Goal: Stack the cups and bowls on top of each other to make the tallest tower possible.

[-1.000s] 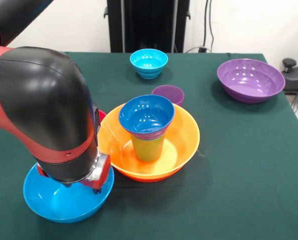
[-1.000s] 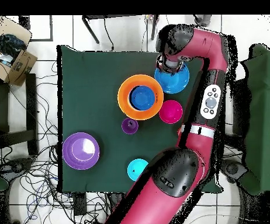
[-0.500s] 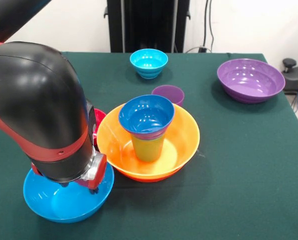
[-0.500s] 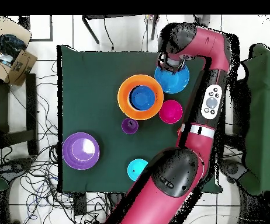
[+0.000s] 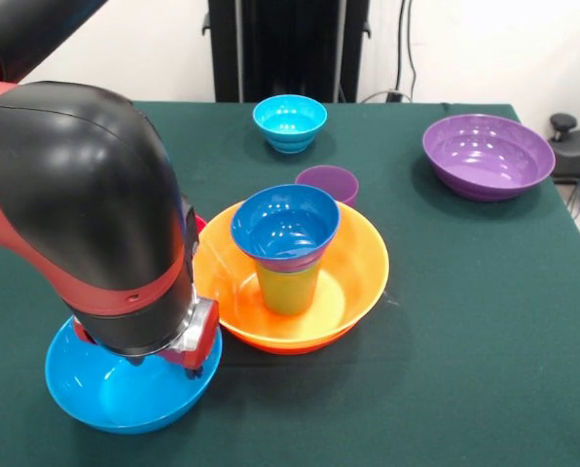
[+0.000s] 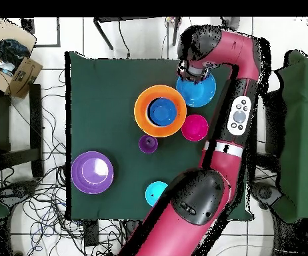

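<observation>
While the gripper [image 5: 163,358] sits low inside the sky-blue bowl [image 5: 105,394], grip state hidden by the wrist, the tower [image 5: 288,255] stands just beside it

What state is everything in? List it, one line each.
Sky-blue bowl: upright, gripper over it.
Yellow-orange bowl: upright, holds lime green cup.
Dark blue bowl: upright atop lime green cup.
Purple cup: upright, alone.
Cyan bowl: upright, alone.
Purple bowl: upright, empty.
Magenta bowl: upright, empty.
</observation>
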